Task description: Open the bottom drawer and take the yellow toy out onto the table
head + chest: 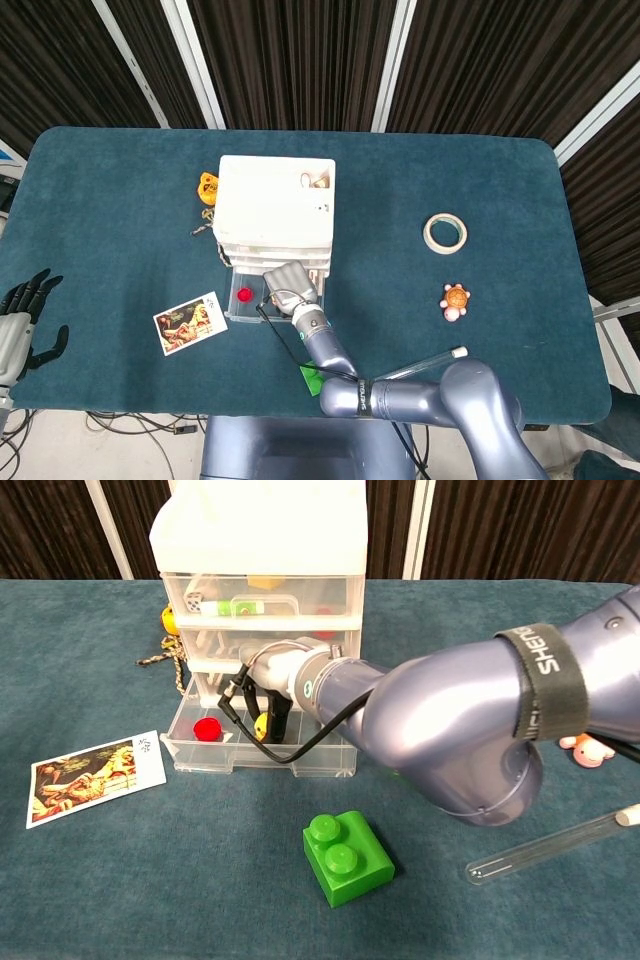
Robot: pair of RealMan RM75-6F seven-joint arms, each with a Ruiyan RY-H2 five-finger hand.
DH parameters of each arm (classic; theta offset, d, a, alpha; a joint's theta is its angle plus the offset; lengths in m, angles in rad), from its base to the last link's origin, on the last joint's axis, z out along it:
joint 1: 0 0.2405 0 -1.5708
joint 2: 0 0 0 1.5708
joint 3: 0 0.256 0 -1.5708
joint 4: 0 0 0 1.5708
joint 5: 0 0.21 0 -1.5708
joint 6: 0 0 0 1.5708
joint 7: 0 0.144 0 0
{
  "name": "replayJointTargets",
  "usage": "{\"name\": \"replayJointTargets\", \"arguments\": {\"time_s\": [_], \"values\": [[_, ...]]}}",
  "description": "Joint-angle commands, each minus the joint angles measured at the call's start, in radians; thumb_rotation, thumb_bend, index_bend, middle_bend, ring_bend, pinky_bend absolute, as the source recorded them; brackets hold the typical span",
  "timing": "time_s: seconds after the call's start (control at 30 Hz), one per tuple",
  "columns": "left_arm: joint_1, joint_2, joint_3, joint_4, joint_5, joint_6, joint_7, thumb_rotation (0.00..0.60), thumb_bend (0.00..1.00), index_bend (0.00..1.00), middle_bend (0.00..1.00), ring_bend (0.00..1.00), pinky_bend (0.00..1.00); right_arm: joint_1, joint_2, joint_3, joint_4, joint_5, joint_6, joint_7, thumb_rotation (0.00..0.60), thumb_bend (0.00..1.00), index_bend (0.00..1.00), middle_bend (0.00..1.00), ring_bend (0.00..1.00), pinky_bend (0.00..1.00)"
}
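The white drawer unit (275, 205) (258, 580) stands on the blue table, its clear bottom drawer (240, 312) (300, 763) pulled out toward me. Inside lie a red piece (244, 296) (207, 728) and the yellow toy (262, 726). My right hand (289, 282) (272, 702) reaches down into the drawer, its dark fingers (281, 712) closed around the yellow toy, which shows only partly between them. My left hand (17, 325) rests at the table's left edge with fingers spread, holding nothing.
A green brick (346, 858) and a picture card (190, 322) (95, 776) lie in front of the drawer. A glass tube (553, 846), a turtle toy (455, 300) and a tape ring (444, 233) sit to the right. An orange toy (208, 187) is behind the unit's left side.
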Motion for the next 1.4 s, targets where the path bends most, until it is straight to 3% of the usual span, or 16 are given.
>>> {"name": "replayJointTargets", "arguments": {"time_s": [0.03, 0.4, 0.7, 0.87, 1.13, 1.4], "values": [[0.000, 0.001, 0.000, 0.000, 0.000, -0.001, -0.001, 0.600, 0.48, 0.10, 0.00, 0.00, 0.00, -0.008, 0.014, 0.005, -0.026, -0.012, 0.010, 0.005, 0.600, 0.45, 0.54, 1.00, 1.00, 1.00], [0.000, -0.002, -0.001, 0.001, -0.001, 0.003, 0.004, 0.600, 0.48, 0.10, 0.00, 0.00, 0.00, -0.061, 0.137, 0.012, -0.227, -0.044, 0.071, 0.018, 0.600, 0.45, 0.55, 1.00, 1.00, 1.00], [0.003, -0.009, -0.003, 0.006, 0.003, 0.017, 0.024, 0.600, 0.48, 0.10, 0.00, 0.00, 0.00, -0.162, 0.351, -0.010, -0.499, -0.088, 0.144, 0.056, 0.600, 0.45, 0.55, 1.00, 1.00, 1.00], [0.004, -0.012, -0.002, 0.005, 0.002, 0.021, 0.037, 0.600, 0.48, 0.09, 0.00, 0.00, 0.00, -0.217, 0.454, -0.041, -0.590, -0.110, 0.170, 0.078, 0.600, 0.45, 0.55, 1.00, 1.00, 1.00], [0.006, -0.016, -0.004, 0.008, 0.009, 0.030, 0.036, 0.600, 0.48, 0.09, 0.00, 0.00, 0.00, -0.284, 0.519, -0.110, -0.583, -0.133, 0.176, 0.123, 0.600, 0.45, 0.55, 1.00, 1.00, 1.00], [0.007, -0.018, -0.004, 0.011, 0.015, 0.035, 0.032, 0.600, 0.48, 0.09, 0.00, 0.00, 0.00, -0.309, 0.462, -0.174, -0.472, -0.123, 0.128, 0.148, 0.600, 0.45, 0.55, 1.00, 1.00, 1.00]]}}
